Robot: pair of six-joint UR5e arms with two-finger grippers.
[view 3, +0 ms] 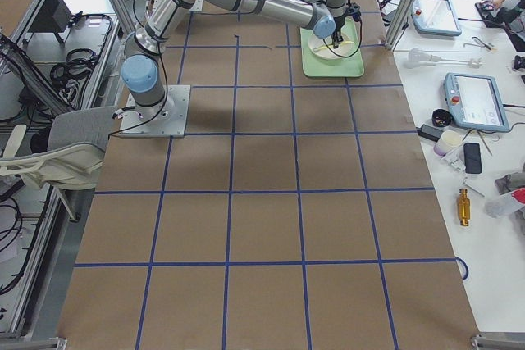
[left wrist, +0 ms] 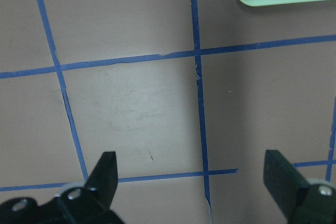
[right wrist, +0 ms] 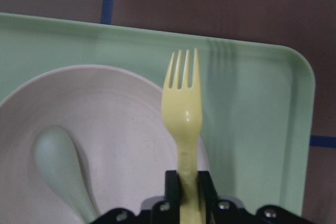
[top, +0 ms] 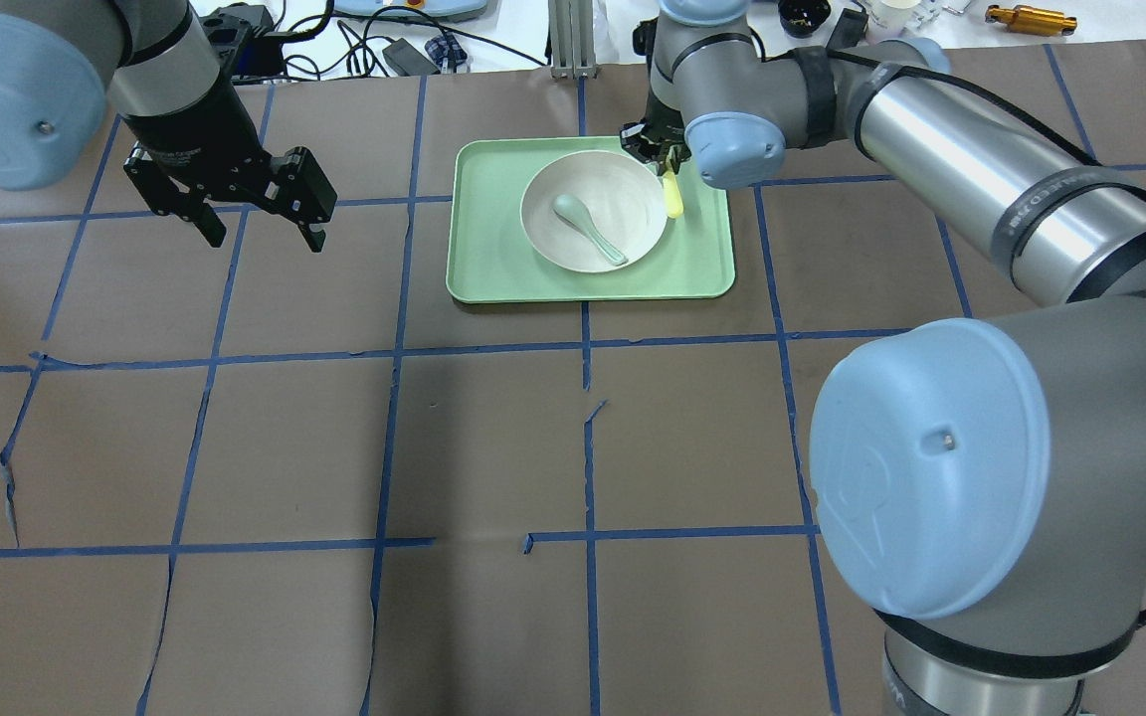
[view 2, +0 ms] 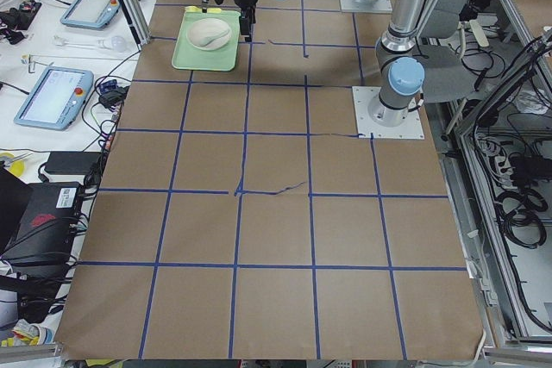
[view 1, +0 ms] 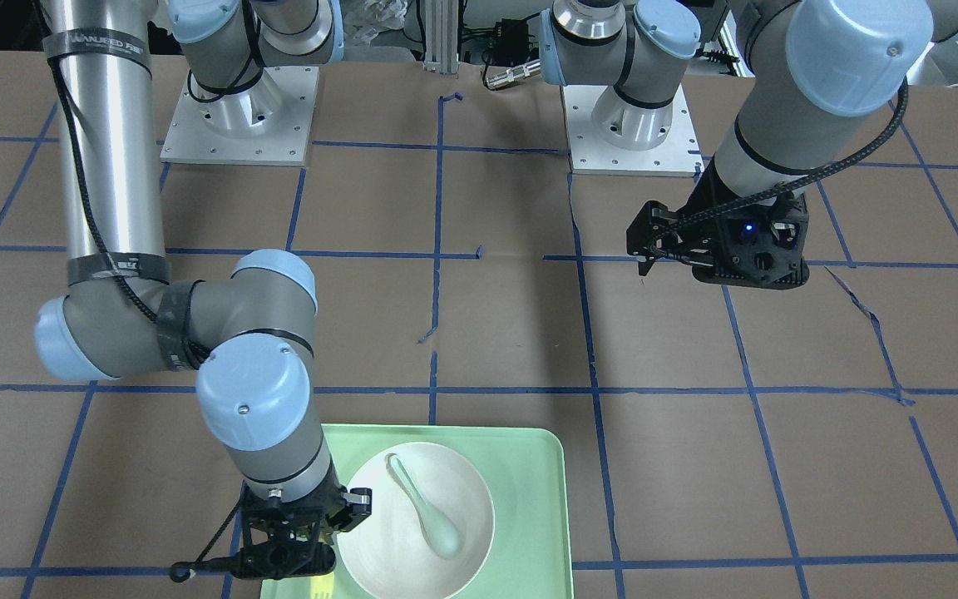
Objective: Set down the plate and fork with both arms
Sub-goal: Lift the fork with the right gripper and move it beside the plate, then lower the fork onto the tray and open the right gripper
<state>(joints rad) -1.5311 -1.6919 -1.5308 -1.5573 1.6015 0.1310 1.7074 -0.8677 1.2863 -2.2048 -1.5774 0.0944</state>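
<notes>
The off-white plate (top: pixel 623 194) sits in the mint-green tray (top: pixel 702 268), with a pale grey-green spoon (top: pixel 588 227) lying in it. My right gripper (top: pixel 655 149) is shut on the handle of the yellow fork (top: pixel 672 196), at the plate's far right rim. In the right wrist view the fork (right wrist: pixel 184 108) sticks out from between the fingers, over the plate's (right wrist: pixel 121 124) rim and the tray (right wrist: pixel 252 129). I cannot tell whether the fork touches them. My left gripper (top: pixel 260 224) is open and empty over bare table, left of the tray. The left wrist view shows its spread fingers (left wrist: pixel 105 171).
The table is brown paper with a blue tape grid. The tray also shows in the front-facing view (view 1: pixel 529 499), with the right arm's wrist (view 1: pixel 254 399) beside it. Cables and devices lie past the table's far edge (top: pixel 384 50).
</notes>
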